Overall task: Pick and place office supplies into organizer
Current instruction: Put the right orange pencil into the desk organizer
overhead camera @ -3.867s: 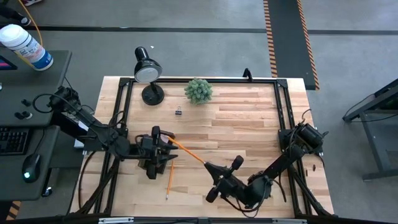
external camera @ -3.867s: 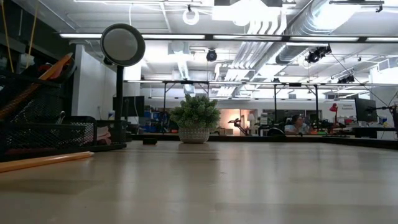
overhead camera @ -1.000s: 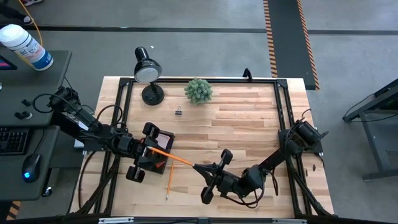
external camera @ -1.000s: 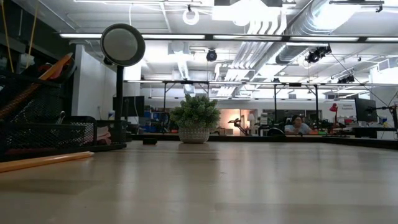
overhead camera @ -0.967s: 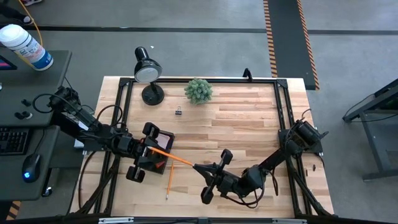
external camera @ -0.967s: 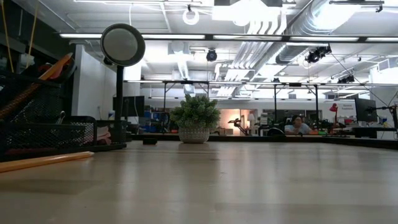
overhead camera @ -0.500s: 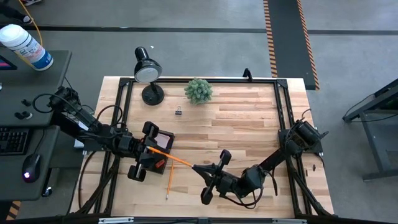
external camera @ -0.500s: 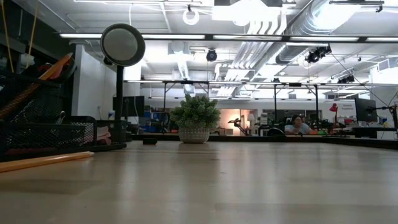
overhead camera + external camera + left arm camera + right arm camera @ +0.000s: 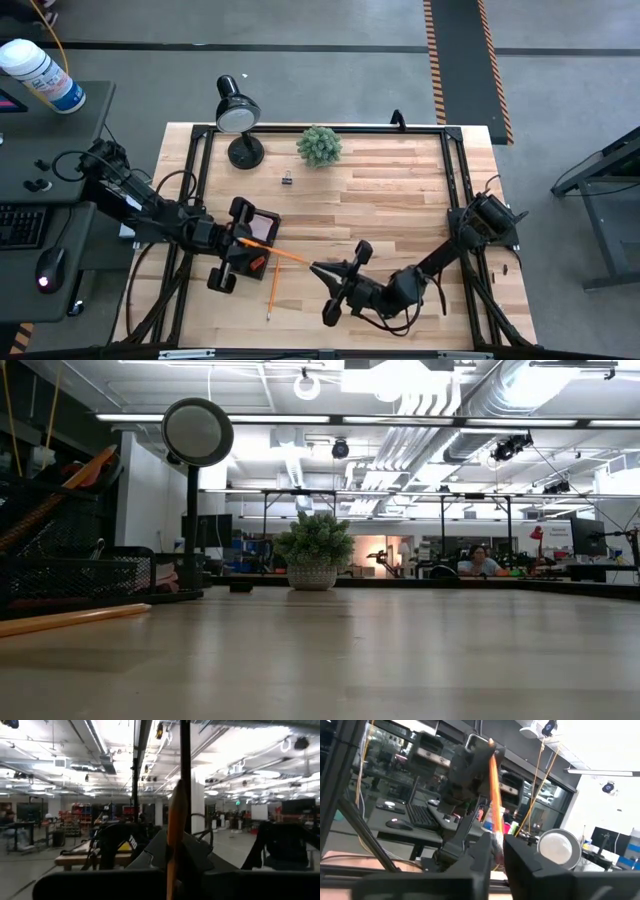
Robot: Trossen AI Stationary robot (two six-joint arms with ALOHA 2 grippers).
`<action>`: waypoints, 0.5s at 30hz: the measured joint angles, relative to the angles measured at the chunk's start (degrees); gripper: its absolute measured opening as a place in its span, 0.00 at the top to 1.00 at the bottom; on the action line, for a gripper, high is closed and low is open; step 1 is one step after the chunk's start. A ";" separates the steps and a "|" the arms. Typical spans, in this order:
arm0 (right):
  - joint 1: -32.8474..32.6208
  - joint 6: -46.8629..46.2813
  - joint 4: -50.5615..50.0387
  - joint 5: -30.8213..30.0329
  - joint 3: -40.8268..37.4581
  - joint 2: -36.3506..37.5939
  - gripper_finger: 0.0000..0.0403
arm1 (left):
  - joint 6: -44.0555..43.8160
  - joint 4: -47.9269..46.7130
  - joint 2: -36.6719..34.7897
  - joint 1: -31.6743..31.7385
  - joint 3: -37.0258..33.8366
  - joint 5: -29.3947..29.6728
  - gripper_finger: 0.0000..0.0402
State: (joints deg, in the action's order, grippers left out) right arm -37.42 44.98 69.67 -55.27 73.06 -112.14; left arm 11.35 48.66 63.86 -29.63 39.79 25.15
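An orange pencil hangs between my two grippers, slanting across the table's near middle. My left gripper is shut on its left end, right over the black organizer. My right gripper is opening on its right end. A second pencil lies flat on the table near the front edge. A small black binder clip rests farther back. In the low view the organizer stands at the left with the lying pencil before it. My left gripper has the pencil's left end pinched between its two fingers, coming level from the table's left side. The pencil runs on past the fingers, clear of the table. My right gripper has the pencil's right end between its two fingers, coming level from the table's right; the shaft runs straight out along the fingers toward the other gripper.
A black desk lamp and a green spiky plant stand at the table's far edge. Bare wood lies to the right of my right arm. A desk with a keyboard stands left of the table.
My left gripper's fingers have drawn together around the pencil's left end above the organizer. The pencil has stayed slanted between both grippers, and neither arm has shifted much.
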 joint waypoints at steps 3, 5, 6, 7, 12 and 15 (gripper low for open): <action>-0.63 0.29 -0.03 -1.07 0.00 0.00 0.83 | 0.39 -2.04 0.06 0.07 0.00 1.56 0.99; -1.13 0.48 -0.35 -1.66 0.00 0.00 0.76 | 0.37 -2.37 0.04 0.13 0.00 2.28 0.99; -1.40 0.89 -0.35 -2.12 0.00 0.00 0.72 | 0.36 -2.41 0.04 0.11 0.00 2.58 0.99; -1.72 1.39 -0.35 -2.78 0.00 0.00 0.69 | 0.36 -2.63 0.04 0.06 0.00 2.68 0.99; -3.95 2.65 -0.29 -11.86 0.00 0.00 0.55 | -0.96 -8.48 -0.53 0.00 0.00 4.30 0.99; -5.56 2.32 -0.85 -19.37 0.00 0.00 0.49 | -5.03 -18.21 -2.70 0.01 0.00 6.39 0.99</action>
State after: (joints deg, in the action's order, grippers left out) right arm -42.98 47.30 68.82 -74.64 73.06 -112.14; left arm 6.33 30.45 61.16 -29.62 39.79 31.54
